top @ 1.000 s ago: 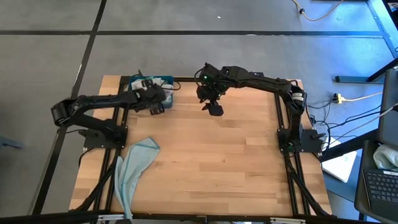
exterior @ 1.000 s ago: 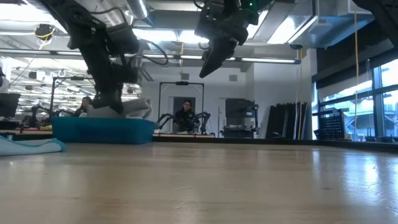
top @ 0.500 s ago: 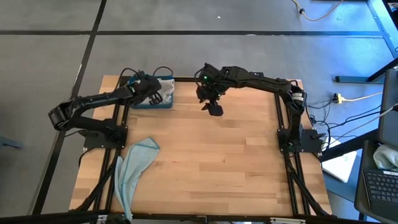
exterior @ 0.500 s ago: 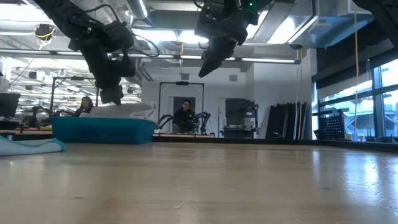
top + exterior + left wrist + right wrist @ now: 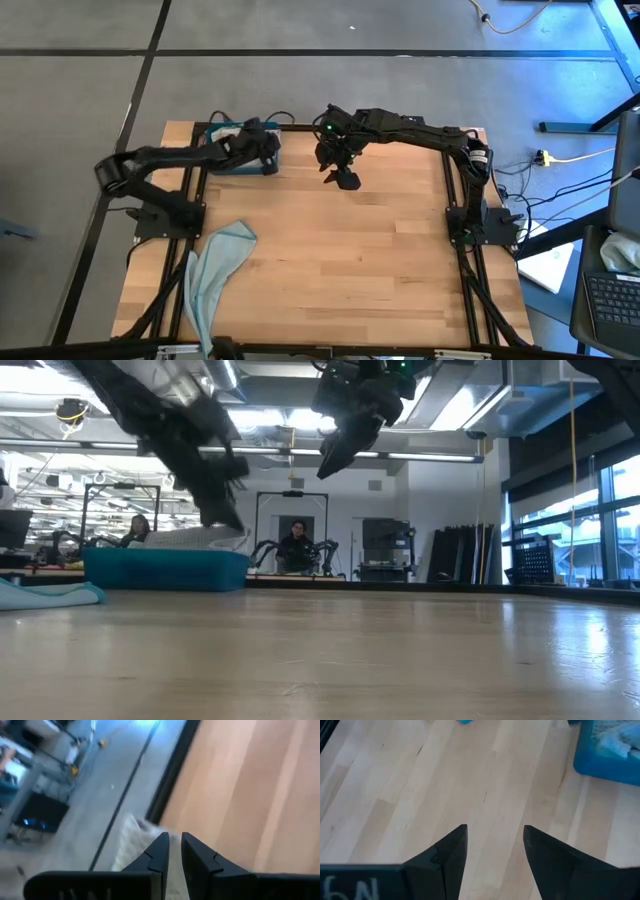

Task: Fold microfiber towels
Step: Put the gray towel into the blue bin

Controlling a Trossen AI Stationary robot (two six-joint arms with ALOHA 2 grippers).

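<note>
a pale wooden table (image 5: pixel 330 260) fills the high view. the left gripper (image 5: pixel 266 156), its fingers nearly together and nothing visibly held, hangs at the rigid blue tray (image 5: pixel 240 165) where pale crumpled microfiber towels (image 5: pixel 195 537) lie just beneath it. the right gripper (image 5: pixel 345 178), spread and empty, waits beside. a long teal microfiber towel (image 5: pixel 213 272) lies well apart, toward the left arm's base.

Grey floor (image 5: pixel 300 25), bright ceiling lights (image 5: pixel 270 422)

Pale blue limp cloth (image 5: pixel 212 272), rigid blue tray (image 5: pixel 165 569), light striped wooden tabletop (image 5: pixel 340 260), black metal frame (image 5: pixel 462 270)
</note>
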